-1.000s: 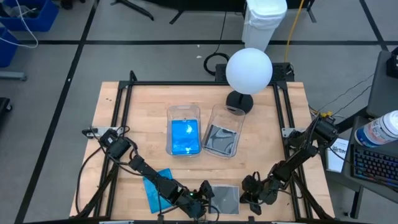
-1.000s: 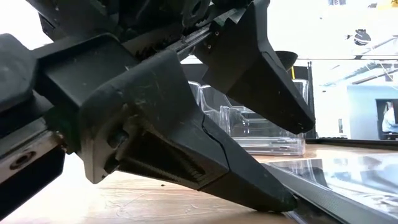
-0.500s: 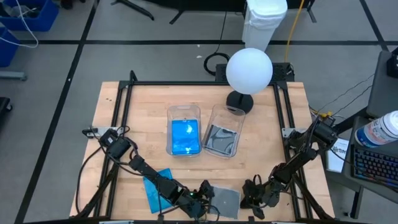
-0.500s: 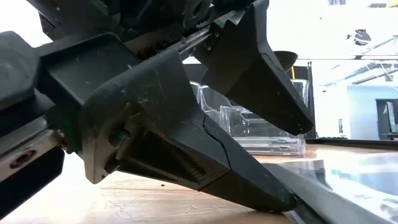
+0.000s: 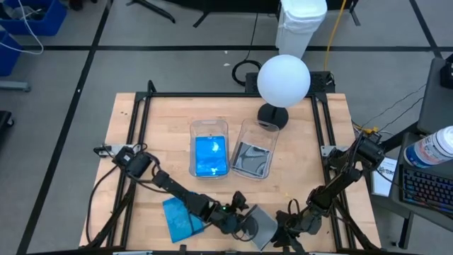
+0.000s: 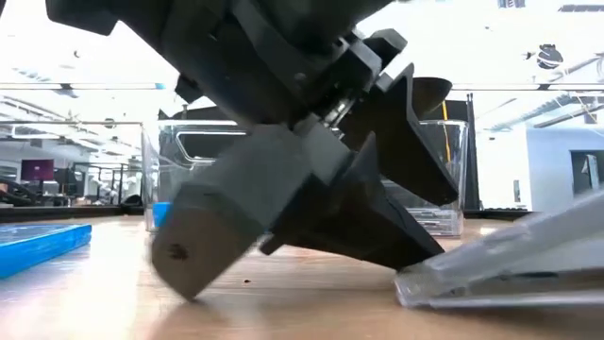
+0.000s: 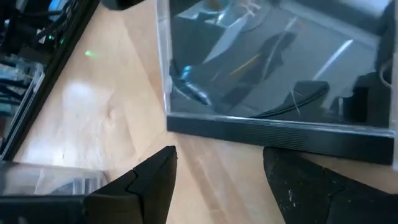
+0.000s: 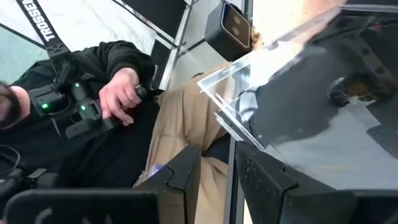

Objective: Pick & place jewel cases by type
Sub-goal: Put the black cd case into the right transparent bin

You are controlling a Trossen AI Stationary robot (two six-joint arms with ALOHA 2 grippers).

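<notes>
Two jewel cases lie loose near the table's front edge: a blue jewel case (image 5: 181, 219) flat at front left of centre, and a grey jewel case (image 5: 260, 227) at front centre, one side tipped up off the wood. Two clear tubs stand mid-table, the blue-filled tub (image 5: 209, 149) left of the grey-filled tub (image 5: 253, 157); sorting is partly done.

Left gripper (image 5: 237, 223) sits low at the grey case's left edge, fingers spread, the case's dark spine lying just ahead of the tips in its wrist view, not pinched. Right gripper (image 5: 289, 225) is at the case's right side by the front edge; its fingers stand parted, the raised clear edge just beyond them. Whether they touch it I cannot tell.

Step in hand, as I judge it: getting hold of the grey case. Next move calls for one gripper closing on the lifted edge, then carrying it to the grey tub.

Beyond the front edge a person's hand (image 8: 118, 96) holds a controller.
</notes>
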